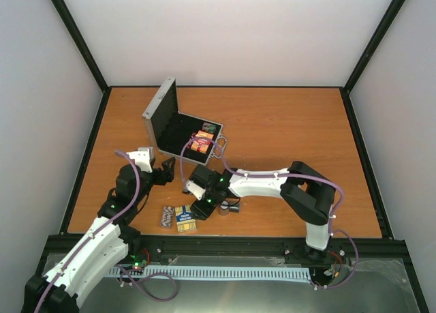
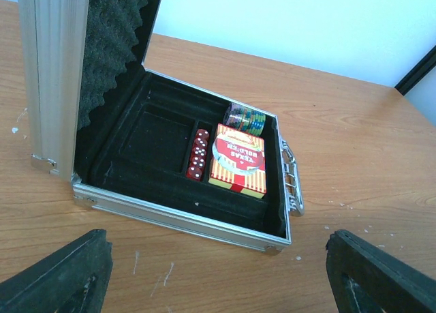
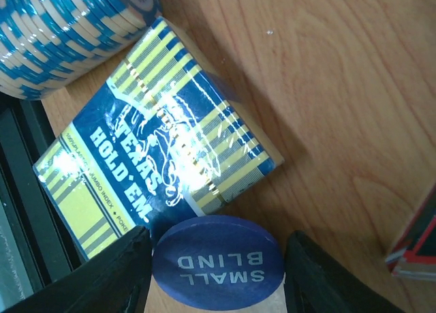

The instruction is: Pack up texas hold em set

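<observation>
The small-blind button [image 3: 216, 258] sits just beside the blue card box [image 3: 163, 149]; probably light, stiff, smooth, so take its rim; the right gripper [image 3: 218, 275] flanks it, pinch uncertain; the left gripper [image 2: 218, 272] is spread wide, empty.

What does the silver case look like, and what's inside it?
The silver case is ribbed metal, lying on the wooden table with its lid standing open. Bumpy dark foam lines the lid; the black lining has compartments. Inside are red dice, a red-and-yellow card box and stacked chips. A metal handle sticks out on the right.
</observation>
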{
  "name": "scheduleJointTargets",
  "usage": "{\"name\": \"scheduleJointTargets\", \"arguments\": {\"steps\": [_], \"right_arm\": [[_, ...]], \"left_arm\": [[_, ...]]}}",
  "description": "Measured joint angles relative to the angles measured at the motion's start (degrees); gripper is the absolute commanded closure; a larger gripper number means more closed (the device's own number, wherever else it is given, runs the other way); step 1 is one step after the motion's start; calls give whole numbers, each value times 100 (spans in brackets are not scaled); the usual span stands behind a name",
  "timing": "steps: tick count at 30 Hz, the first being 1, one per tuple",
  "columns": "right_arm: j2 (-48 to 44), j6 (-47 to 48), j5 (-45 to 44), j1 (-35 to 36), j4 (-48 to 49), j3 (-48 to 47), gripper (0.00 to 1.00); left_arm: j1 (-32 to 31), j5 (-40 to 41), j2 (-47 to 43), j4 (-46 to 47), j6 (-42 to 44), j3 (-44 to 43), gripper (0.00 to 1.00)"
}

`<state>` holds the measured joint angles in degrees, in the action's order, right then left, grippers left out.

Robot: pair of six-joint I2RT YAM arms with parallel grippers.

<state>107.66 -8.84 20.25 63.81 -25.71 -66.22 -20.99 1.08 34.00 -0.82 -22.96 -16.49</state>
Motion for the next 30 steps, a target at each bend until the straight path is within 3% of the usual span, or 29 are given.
{"name": "scheduleJointTargets", "arguments": {"steps": [10, 17, 24, 30], "right_arm": [[-420, -133, -278, -74, 114, 39, 47], [-529, -223, -448, -667, 459, -212, 47], [87, -212, -610, -1362, 802, -1676, 47], [1303, -46, -831, -1665, 688, -3375, 47]], "left_arm": [[0, 243, -87, -48, -7, 7, 12], [0, 511, -424, -66, -48, 92, 12], [0, 538, -337, -68, -48, 92, 12], [0, 540, -337, -72, -48, 92, 12]]}}
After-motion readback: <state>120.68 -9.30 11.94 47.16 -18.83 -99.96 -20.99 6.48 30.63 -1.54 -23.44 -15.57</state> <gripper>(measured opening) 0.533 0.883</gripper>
